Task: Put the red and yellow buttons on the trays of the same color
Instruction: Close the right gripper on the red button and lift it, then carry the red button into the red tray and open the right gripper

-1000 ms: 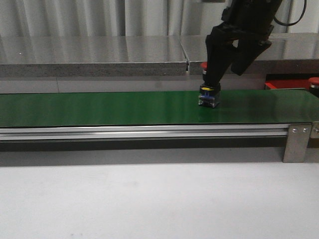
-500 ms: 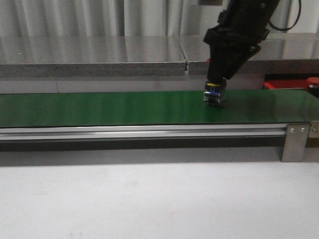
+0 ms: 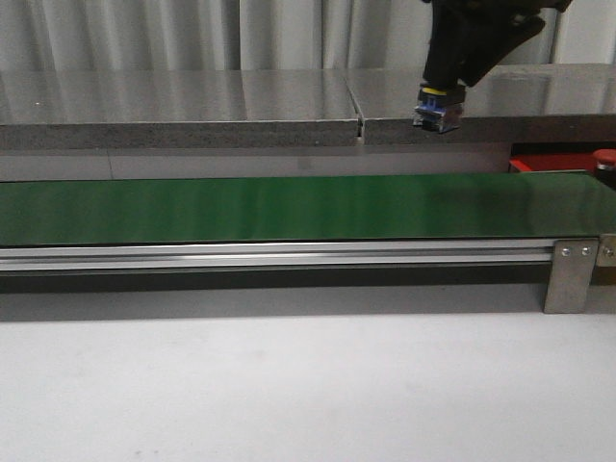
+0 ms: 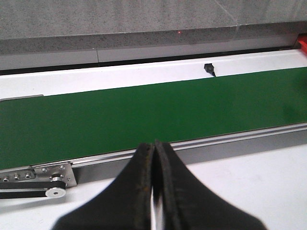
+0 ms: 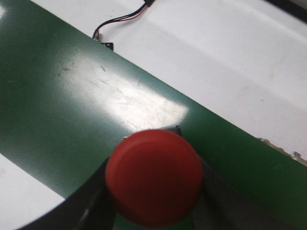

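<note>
My right gripper hangs high above the green belt, shut on a button whose dark body shows blue and yellow bands. The right wrist view shows that button's round red cap between the two dark fingers, with the belt far below it. The red tray lies behind the belt's right end, and a second red-capped button is at its right edge. My left gripper is shut with nothing in it, high over the white table in front of the belt. No yellow button or yellow tray is in view.
A grey stone ledge runs behind the belt. An aluminium rail and a metal bracket border the belt's front. A small black sensor on a cable sits at the belt's far edge. White tabletop lies in front.
My right gripper closed on the button that stood on the belt and lifted it well above the belt, shifting slightly right.
</note>
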### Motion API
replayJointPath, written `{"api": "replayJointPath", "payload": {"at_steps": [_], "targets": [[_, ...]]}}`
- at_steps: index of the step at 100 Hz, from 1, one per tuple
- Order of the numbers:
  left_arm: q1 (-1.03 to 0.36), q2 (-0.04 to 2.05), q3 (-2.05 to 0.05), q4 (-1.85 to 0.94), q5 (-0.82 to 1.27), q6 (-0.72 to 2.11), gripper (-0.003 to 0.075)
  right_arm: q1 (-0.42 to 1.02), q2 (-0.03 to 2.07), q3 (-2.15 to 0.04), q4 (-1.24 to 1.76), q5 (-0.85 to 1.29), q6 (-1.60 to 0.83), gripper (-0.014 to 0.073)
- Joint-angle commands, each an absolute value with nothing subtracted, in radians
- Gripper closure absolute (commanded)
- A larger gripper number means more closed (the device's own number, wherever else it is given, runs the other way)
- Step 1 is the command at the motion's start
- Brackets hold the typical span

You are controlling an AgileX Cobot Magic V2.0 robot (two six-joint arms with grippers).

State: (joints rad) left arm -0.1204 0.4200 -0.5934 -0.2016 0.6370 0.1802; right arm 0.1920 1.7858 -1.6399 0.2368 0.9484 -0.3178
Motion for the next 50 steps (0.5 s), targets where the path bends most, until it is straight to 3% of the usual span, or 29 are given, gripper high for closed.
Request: {"api": "replayJointPath", "payload": {"at_steps": [1,50], "targets": [[-0.127,0.425,-0.618,-0.220,0.567,0.179,0.0739,0.167,1.688,-1.636,0.220,0.896,-0.277,0.0506],[-0.127,0.425,-0.618,-0.220,0.567,0.179,0.0739,-0.095,1.521,-1.382,0.219,0.803,-0.259,0.0506]]}}
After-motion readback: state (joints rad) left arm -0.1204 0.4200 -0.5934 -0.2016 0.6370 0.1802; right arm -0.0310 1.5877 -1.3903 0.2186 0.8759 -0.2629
